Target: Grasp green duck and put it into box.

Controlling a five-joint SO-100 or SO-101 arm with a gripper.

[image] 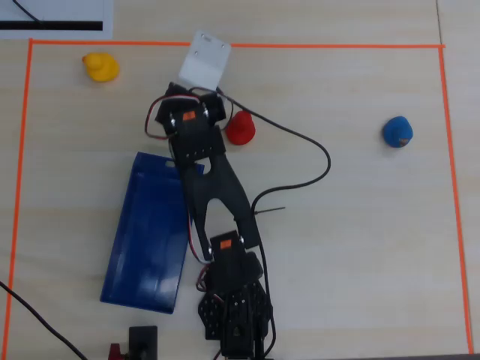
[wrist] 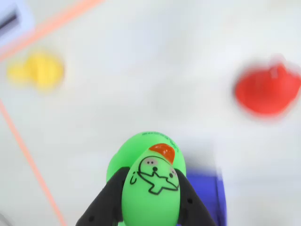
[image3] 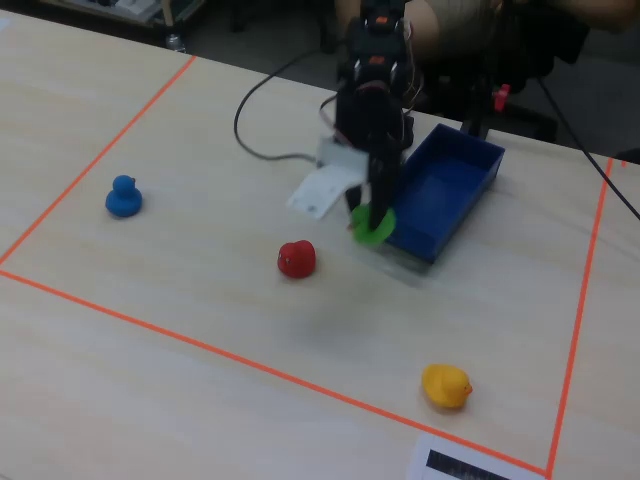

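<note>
The green duck (wrist: 151,188), bright green with an orange-red beak, fills the bottom of the wrist view. My gripper (wrist: 150,209) is shut on it, one black finger (wrist: 109,200) pressing each side. In the fixed view the duck (image3: 372,226) hangs in the gripper (image3: 376,214) just off the near corner of the box (image3: 452,188), slightly above the table. The box (image: 146,232) is a shallow dark blue tray with nothing in it, and one corner of it (wrist: 209,190) shows behind the duck. In the overhead view the arm hides the duck.
A red duck (image3: 296,259) (image: 240,129) sits close by the gripper. A yellow duck (image: 100,67) and a blue duck (image: 397,132) stand farther off. Orange tape (image: 225,46) frames the work area. A black cable (image: 315,150) curls across the table.
</note>
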